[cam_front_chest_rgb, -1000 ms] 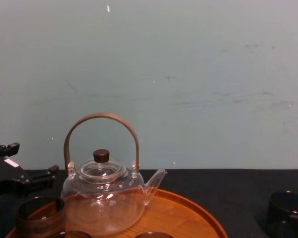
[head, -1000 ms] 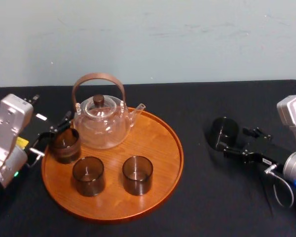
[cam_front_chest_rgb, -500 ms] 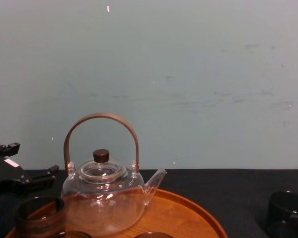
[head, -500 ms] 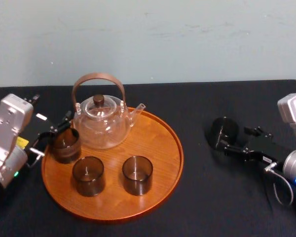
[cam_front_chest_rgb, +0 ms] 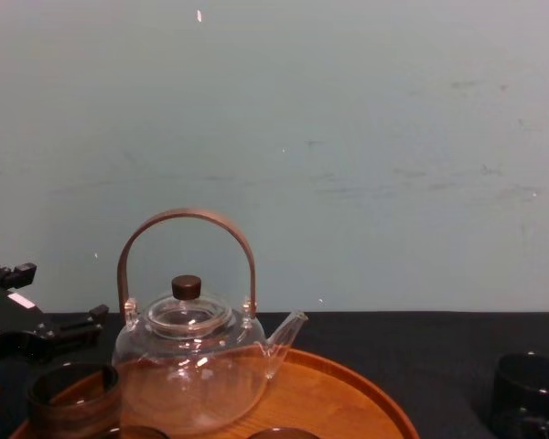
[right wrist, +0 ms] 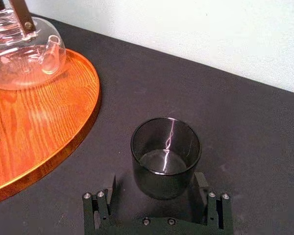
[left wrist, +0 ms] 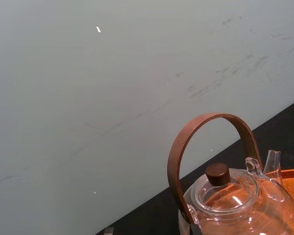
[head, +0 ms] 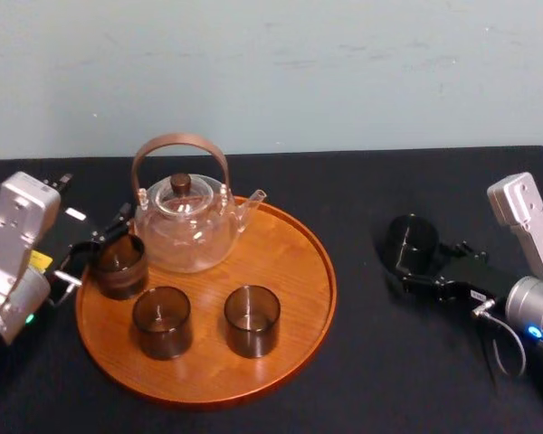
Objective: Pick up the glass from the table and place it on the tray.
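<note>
A dark smoked glass (head: 410, 242) stands upright on the black table (head: 371, 362), to the right of the round wooden tray (head: 294, 262). My right gripper (head: 432, 262) is open at table level, one finger on each side of the glass's near half. In the right wrist view the glass (right wrist: 165, 156) sits between the fingers (right wrist: 100, 208), with small gaps on both sides. The chest view has this glass (cam_front_chest_rgb: 529, 393) at its lower right. My left gripper (head: 92, 251) is open at the tray's left rim, beside another dark glass (head: 119, 265).
The tray holds a clear glass teapot (head: 185, 226) with a brown hoop handle at the back. Two more dark glasses (head: 162, 321) (head: 252, 319) stand near the tray's front. Bare tray wood lies on its right half. A pale wall runs behind the table.
My right gripper has lowered a little around the glass on the table. The left arm and the things on the tray have not moved.
</note>
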